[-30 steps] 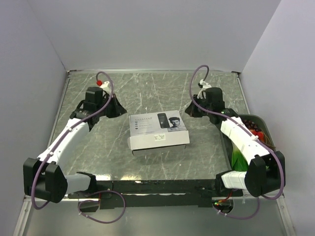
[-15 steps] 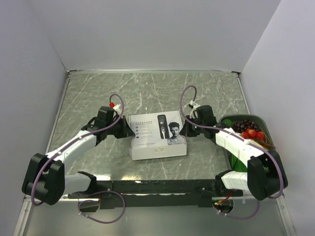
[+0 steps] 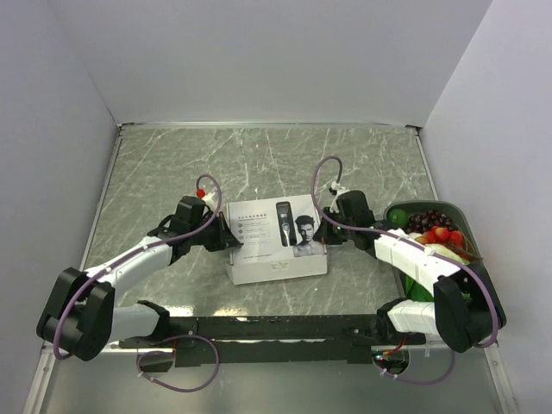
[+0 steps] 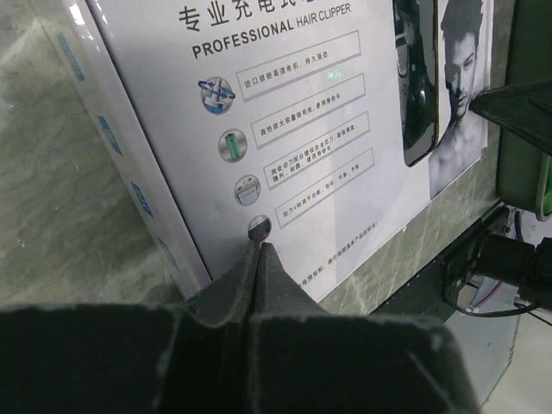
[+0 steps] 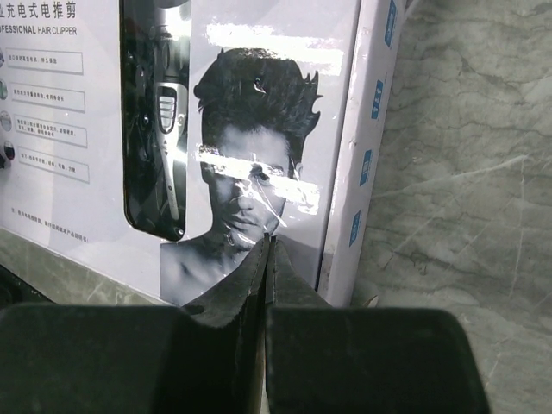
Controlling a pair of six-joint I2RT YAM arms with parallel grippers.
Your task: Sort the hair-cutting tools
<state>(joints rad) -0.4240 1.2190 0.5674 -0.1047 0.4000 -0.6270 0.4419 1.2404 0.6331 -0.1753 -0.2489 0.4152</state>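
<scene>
I am viewing the left pincer (image 3: 226,235) with its two fingers pressed together and nothing between them. Its closed tips are sitting over the near left margin of the white box (image 3: 276,237), by a small round icon under the "PROFESSIONAL HAIR CLIPPER" heading. I cannot tell whether they are touching the lid.

I am viewing the right pincer (image 3: 326,231) likewise clenched and holding nothing. Its tips are pointing at the chin of the printed man's face (image 5: 250,155), close to the right edge of the box. Contact with the lid cannot be confirmed here either.

The box is lying flat and closed on the marbled table (image 3: 259,164), directly between the two pincers, which are facing each other across it. A clipper (image 5: 155,112) is showing through the lid's window, just left of the right pincer's tips.

The only hair-cutting tool showing is the clipper inside the box; I cannot tell where any others are.

A green dish of red and dark fruit (image 3: 435,228) is standing behind the right pincer, beside that arm's forearm.
</scene>
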